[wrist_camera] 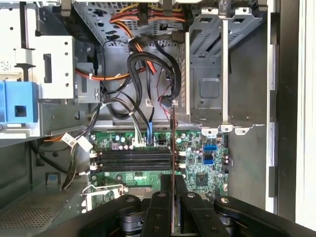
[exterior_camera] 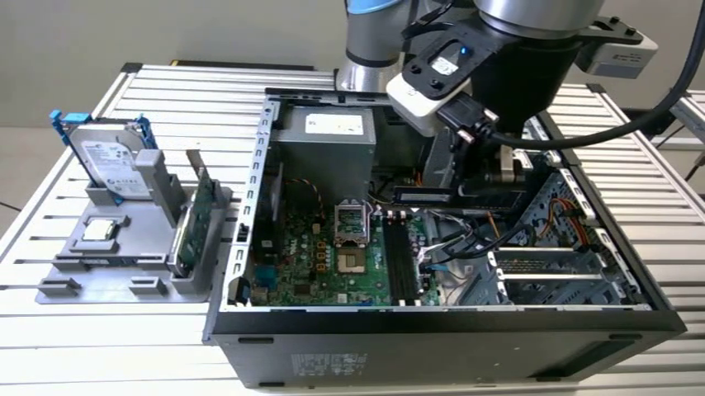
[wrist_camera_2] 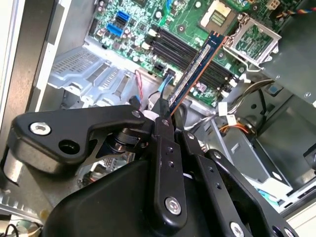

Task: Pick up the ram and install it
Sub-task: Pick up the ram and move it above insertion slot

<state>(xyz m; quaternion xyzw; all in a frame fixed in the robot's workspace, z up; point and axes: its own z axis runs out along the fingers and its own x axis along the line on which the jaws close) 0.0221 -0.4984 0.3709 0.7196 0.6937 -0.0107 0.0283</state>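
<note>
Blue ram point(wrist_camera_2: 193, 69), probably clamped, tool point(wrist_camera_2: 165, 114) hiding base

Wall point(exterior_camera: 165, 29): was plain, pale grey-beige, standing behind the table.
Floor point(exterior_camera: 13, 177): was a light beige patch past the table's edge at the exterior view's left.
Table point(exterior_camera: 144, 91): was a silver top of parallel metal slats with dark grooves.
Second slatted surface point(exterior_camera: 691, 124): lay at the exterior view's right edge.
Light: was soft and even, casting faint shadows.
</note>
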